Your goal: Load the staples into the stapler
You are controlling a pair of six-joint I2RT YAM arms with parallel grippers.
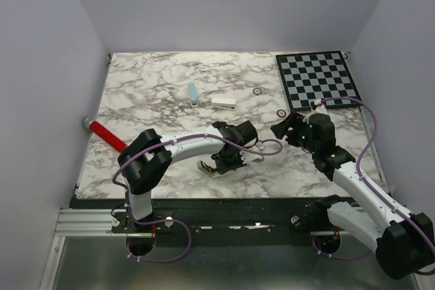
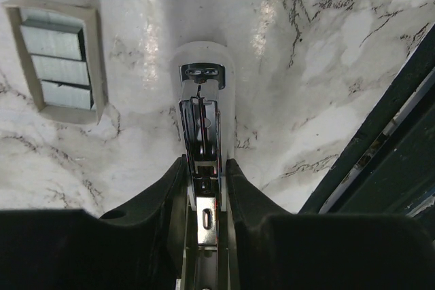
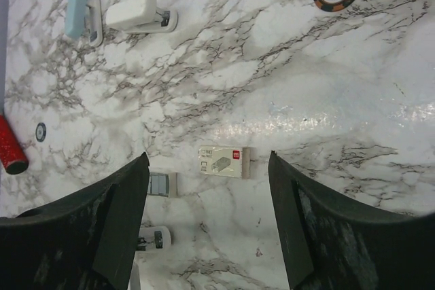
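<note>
Two pincers in play: left pincer point(image 2: 204, 164) was clamped on the open stapler point(image 2: 202, 76), staples point(image 2: 54, 59) sat near it on the bench point(image 2: 326, 66), right pincer point(image 3: 207, 157) gaped wide.

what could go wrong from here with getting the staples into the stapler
The grey metallic staples lie flat in a shallow beige tray. The open right gripper may shove the tray or snap a strip instead of lifting it.
The left gripper holds the white stapler with its narrow metal channel open, and a tilted strip could miss it.
The small white printed box near the tray could be grabbed instead.
</note>
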